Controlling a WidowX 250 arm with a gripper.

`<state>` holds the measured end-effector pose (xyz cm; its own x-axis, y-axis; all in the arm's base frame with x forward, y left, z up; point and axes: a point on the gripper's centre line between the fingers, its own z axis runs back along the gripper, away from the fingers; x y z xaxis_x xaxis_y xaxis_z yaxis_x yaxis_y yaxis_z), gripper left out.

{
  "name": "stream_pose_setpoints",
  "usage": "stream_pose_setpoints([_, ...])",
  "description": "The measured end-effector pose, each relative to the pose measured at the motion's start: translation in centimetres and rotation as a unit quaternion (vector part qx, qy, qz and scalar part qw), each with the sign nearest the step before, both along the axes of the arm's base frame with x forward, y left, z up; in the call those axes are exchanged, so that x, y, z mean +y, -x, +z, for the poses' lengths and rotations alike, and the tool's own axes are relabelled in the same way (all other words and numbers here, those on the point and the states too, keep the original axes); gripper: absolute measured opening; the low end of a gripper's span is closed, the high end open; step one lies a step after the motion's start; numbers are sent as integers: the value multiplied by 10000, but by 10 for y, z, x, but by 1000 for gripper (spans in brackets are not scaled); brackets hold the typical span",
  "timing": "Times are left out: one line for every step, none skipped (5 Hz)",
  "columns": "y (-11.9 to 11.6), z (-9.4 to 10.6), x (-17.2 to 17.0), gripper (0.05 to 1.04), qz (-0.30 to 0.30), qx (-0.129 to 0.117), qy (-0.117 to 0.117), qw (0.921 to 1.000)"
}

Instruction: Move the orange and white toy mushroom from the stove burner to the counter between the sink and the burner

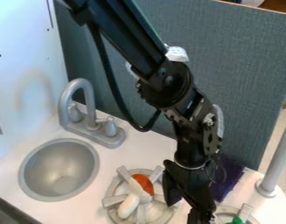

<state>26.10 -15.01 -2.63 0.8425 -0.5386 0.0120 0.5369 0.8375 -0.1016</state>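
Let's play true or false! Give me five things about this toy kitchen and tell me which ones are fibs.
1. The orange-and-white toy lies on the left burner. True.
2. The faucet is bright red. False: it is gray.
3. The purple cloth is inside the sink. False: it lies right of the sink, behind the gripper.
4. Something green is at the right burner. True.
5. The gripper hangs over the sink. False: it hangs between the two burners.

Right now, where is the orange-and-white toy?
In the camera view, the orange-and-white toy lies at bottom centre on the grey burner grate, between the round sink on the picture's left and the black arm.
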Motion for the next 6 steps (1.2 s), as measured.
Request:
stream_pose_setpoints([5, -9, 4, 1001, 15, 151, -76, 9999])
stream_pose_setpoints([6, -14, 22, 1001, 85, 195, -90, 9997])
stream_pose_setpoints([-9, 7, 45, 1001, 213, -226, -104, 9995])
stream_pose_setpoints([-23, 0, 70, 1001, 517, -298, -453, 9972])
stream_pose_setpoints([-33, -19, 92, 1001, 691, -76, -762, 9947])
stream_pose_setpoints([-41, -29, 96, 1001, 894, 65, -980, 9911])
